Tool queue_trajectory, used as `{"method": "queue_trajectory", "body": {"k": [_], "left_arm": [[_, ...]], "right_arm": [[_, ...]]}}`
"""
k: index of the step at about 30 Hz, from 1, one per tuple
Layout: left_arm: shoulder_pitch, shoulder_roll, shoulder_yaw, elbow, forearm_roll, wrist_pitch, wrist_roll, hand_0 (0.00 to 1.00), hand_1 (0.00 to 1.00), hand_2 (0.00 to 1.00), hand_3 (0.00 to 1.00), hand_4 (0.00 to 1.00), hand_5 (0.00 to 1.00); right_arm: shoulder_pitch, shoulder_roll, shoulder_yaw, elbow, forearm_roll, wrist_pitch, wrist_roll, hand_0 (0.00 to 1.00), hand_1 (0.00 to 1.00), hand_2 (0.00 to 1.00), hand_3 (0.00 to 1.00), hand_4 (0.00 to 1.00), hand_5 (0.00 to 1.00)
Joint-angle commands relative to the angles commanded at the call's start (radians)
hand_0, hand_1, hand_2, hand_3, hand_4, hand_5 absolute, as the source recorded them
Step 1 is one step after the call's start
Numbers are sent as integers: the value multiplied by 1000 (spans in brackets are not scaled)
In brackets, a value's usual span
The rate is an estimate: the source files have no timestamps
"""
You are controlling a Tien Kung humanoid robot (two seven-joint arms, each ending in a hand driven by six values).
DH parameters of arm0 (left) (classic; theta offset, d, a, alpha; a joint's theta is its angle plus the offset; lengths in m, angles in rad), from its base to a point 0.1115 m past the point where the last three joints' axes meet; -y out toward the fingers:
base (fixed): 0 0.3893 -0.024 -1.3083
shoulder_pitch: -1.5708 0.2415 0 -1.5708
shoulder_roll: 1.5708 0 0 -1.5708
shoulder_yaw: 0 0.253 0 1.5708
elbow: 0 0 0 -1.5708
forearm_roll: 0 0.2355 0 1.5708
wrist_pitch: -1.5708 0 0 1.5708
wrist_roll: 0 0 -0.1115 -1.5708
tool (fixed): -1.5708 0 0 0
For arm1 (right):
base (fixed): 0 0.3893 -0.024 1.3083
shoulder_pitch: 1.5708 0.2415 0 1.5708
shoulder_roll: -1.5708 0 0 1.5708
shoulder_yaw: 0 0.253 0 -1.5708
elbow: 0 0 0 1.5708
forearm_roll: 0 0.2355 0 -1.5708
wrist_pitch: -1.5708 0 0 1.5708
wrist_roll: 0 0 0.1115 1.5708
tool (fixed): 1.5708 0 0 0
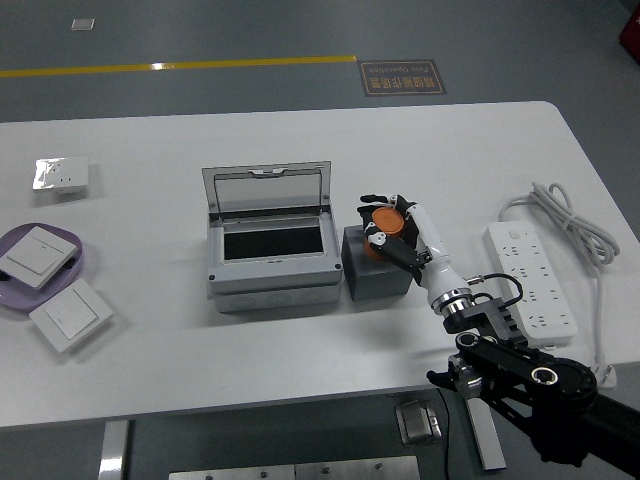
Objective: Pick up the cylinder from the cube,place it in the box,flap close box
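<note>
An orange cylinder [384, 223] stands on a dark grey cube [374, 272] just right of the grey box [272, 262]. The box's clear flap lid [267, 189] is raised and its dark inside shows. My right hand [393, 227] comes in from the lower right and its white fingers are curled around the cylinder, which still rests on the cube top. My left arm does not show.
A white power strip [530, 277] with its cable lies to the right of my arm. At the left are a purple plate [80, 260] holding a white switch, another switch [70, 316] in front of it, and a small wall socket farther back.
</note>
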Motion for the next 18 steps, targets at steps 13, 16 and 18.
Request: {"method": "queue_trajectory", "body": {"k": [13, 16, 18], "left_arm": [[1, 0, 2, 0, -4, 1, -3, 612, 623, 589, 610, 682, 230], [1, 0, 6, 0, -9, 1, -6, 612, 623, 589, 610, 682, 230], [1, 1, 8, 0, -11, 2, -7, 612, 623, 589, 610, 682, 230]], "right_arm": [[1, 2, 2, 4, -6, -14, -3, 622, 582, 505, 442, 2, 2], [0, 3, 9, 6, -7, -20, 0, 603, 572, 494, 427, 2, 2], [0, 4, 15, 7, -8, -25, 0, 603, 572, 494, 427, 2, 2]]}}
